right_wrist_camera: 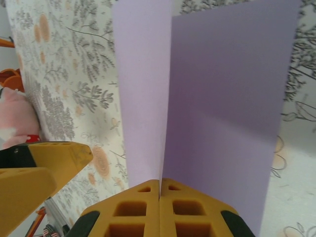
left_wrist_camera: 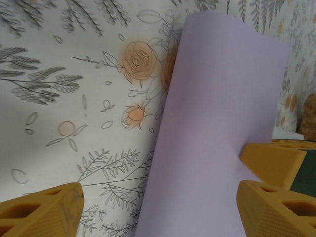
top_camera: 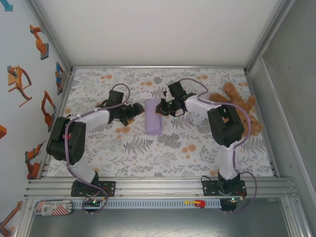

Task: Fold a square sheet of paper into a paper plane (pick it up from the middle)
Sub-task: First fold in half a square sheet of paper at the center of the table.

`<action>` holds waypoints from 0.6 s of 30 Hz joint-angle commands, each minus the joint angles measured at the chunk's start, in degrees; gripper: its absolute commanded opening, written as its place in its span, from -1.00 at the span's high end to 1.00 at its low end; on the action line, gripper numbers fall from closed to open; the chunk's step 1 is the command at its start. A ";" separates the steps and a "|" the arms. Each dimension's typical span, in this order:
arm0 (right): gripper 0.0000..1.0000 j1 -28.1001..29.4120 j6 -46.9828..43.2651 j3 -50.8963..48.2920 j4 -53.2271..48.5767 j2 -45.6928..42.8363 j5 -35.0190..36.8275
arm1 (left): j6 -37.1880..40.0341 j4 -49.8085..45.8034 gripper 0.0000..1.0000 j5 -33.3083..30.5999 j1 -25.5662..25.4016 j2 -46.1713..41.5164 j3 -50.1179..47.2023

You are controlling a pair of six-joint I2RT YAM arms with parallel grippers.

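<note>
The bench wears a flower-patterned tablecloth (top_camera: 163, 148) inside white and grey walls (top_camera: 158, 29). The square sheet of paper (right_wrist_camera: 222, 98), folded along a centre crease, sits at mid-bench between my arms, my right jaws clamped on the free edge of the folded-over flap and my left jaws spread wide with the sheet's side just beyond their tips. The teddy bear (top_camera: 237, 106) is half hidden behind my right arm, and bare cloth lies open toward the near rail (top_camera: 158, 185).
</note>
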 commanded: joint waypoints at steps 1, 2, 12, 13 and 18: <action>1.00 -0.44 -0.97 -0.78 0.68 1.10 1.57 | 0.35 -0.69 -0.55 0.84 -1.04 2.07 2.03; 1.00 -0.47 -0.99 -0.76 0.63 1.34 1.74 | 0.29 -0.72 -0.53 0.92 -1.22 2.59 2.39; 1.00 -1.04 -0.81 -1.43 0.69 2.78 2.20 | 1.56 -2.74 -0.43 2.31 -2.83 8.26 6.87; 1.00 -1.16 -0.73 -1.55 0.75 2.87 2.20 | 1.66 -2.73 -0.40 2.50 -3.00 8.75 7.22; 1.00 -1.49 -0.26 -2.08 1.18 2.94 1.87 | 2.59 -4.18 -0.32 2.78 -3.74 11.22 9.44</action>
